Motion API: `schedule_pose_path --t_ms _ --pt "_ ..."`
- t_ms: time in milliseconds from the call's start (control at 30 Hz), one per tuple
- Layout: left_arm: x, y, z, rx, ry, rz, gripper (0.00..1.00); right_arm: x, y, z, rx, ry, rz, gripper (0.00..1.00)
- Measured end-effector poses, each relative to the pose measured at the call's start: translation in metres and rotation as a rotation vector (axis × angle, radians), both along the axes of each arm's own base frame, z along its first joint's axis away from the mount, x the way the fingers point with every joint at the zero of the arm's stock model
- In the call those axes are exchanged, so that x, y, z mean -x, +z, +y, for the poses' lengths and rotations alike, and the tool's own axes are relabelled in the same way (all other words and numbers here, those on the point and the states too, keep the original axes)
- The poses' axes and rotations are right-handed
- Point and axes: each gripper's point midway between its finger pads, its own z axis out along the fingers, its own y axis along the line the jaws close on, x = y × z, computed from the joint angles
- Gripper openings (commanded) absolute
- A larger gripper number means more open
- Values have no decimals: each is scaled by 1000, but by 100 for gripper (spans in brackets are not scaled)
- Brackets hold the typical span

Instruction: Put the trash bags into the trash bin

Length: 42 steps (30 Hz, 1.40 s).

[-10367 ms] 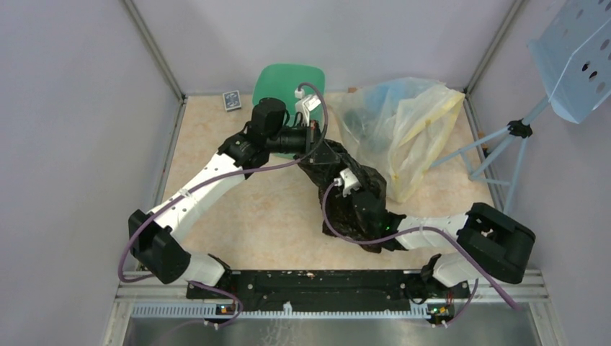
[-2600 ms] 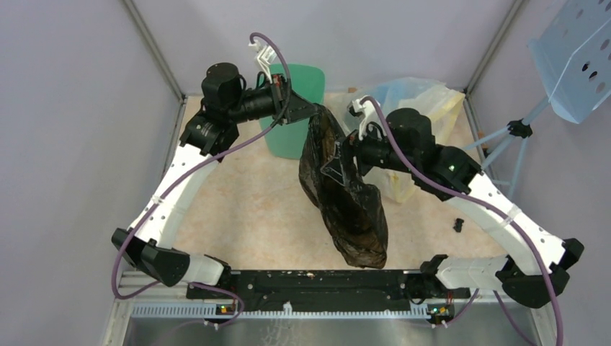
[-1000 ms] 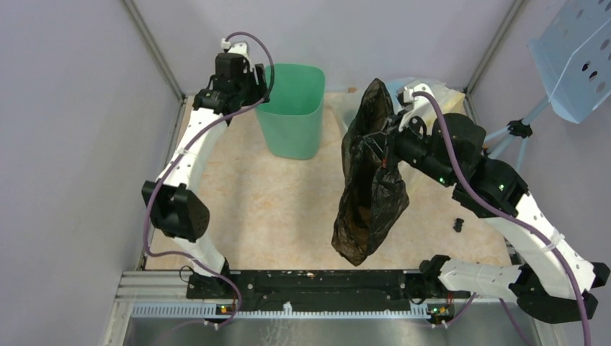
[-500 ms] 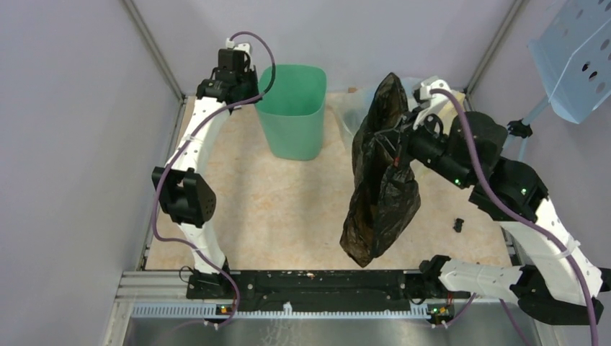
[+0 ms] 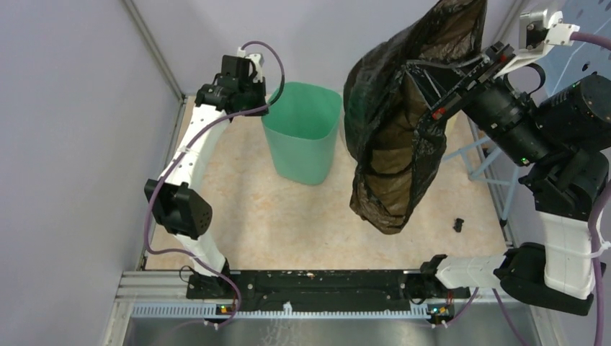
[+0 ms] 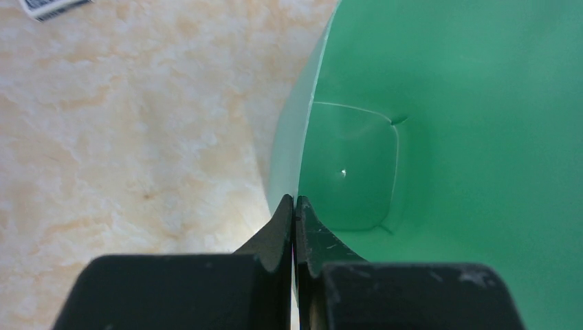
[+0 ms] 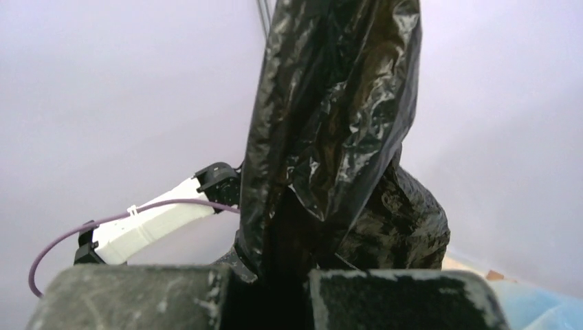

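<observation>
Top external view: the right pincer pinches the glossy, crinkly black plastic trash bag, which hangs high, right of the mint-green plastic trash bin, not above it. The left pincer clamps the bin's rim. Judgement: bag lifted; transfer, lowering and release remain.

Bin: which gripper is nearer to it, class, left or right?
Left. The left gripper pinches the rim of the bin; the right gripper holds the bag aloft, off to the bin's right, clear of it.
</observation>
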Motion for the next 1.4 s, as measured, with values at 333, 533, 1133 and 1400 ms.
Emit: schedule_pose_path --t_ms 333,533,1133,1400 --pt "64 5 -23 24 -104 56 0 -3 44 28 -128 88 -146 0" --pt "97 3 -31 45 -131 64 33 -12 45 68 -171 201 -138 0" --pt "164 100 -28 244 -187 -207 79 -35 -23 124 -164 326 62 0" --pt "247 138 -39 484 -376 -368 96 -37 -15 133 -190 355 55 0"
